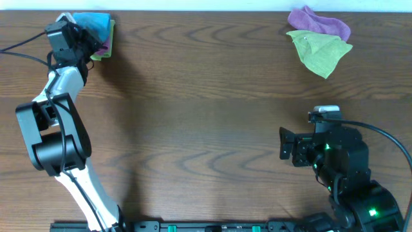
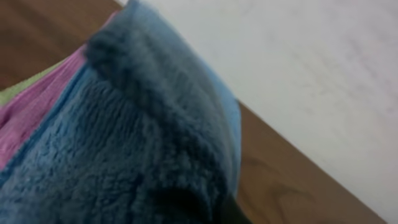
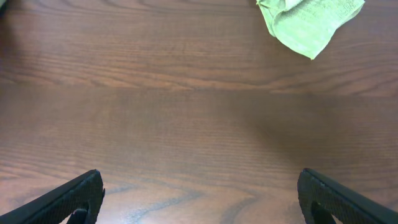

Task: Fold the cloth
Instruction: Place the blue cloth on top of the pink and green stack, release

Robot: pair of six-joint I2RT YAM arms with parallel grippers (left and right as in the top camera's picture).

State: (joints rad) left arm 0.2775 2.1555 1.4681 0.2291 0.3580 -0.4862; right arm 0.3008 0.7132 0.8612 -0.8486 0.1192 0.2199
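Observation:
The sky-blue cloth (image 1: 95, 24) lies folded small at the table's far left corner, on top of a pink cloth (image 2: 37, 109) and a yellow-green one (image 2: 15, 92). My left gripper (image 1: 96, 40) is right on it. In the left wrist view the blue terry (image 2: 124, 143) fills about the left half of the frame, and a raised ridge of it runs up into the jaws, which it hides except for a dark sliver at the bottom. My right gripper (image 1: 283, 145) hovers high at the near right, wide open, fingers (image 3: 74, 199) far apart over bare wood with nothing between them.
A purple cloth (image 1: 322, 22) and a yellow-green cloth (image 1: 320, 51) lie crumpled at the far right; the green one (image 3: 308, 22) shows ahead of the right gripper. The table's far edge runs just behind the blue stack, with a white surface (image 2: 323, 74) beyond it.

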